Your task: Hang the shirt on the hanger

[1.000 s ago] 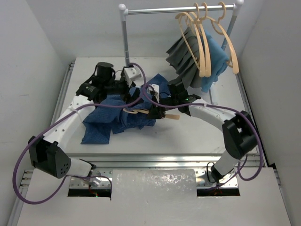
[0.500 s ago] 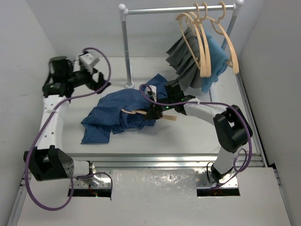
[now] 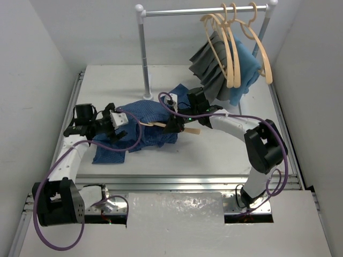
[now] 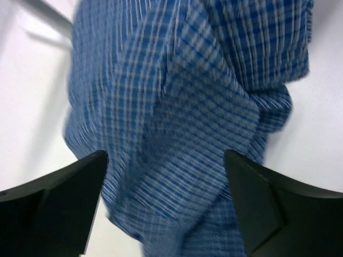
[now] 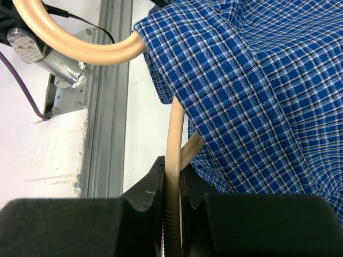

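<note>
Left gripper [image 4: 164, 160]: fingers apart just above the shirt [image 3: 144, 126], nothing held. Shirt is soft, fine-check blue cloth, heaped on the table [image 3: 214, 155]. Right gripper [image 5: 172, 174] is clamped on the hanger [image 5: 174, 134], smooth curved pale wood with one arm under the fabric. Looks part-threaded, shoulders not seated yet. Far rail [image 3: 187, 12] carries the other hangers [image 3: 233, 48].

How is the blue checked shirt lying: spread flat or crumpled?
Crumpled. The shirt lies bunched in folds on the table, with the hanger partly tucked under its cloth.
</note>
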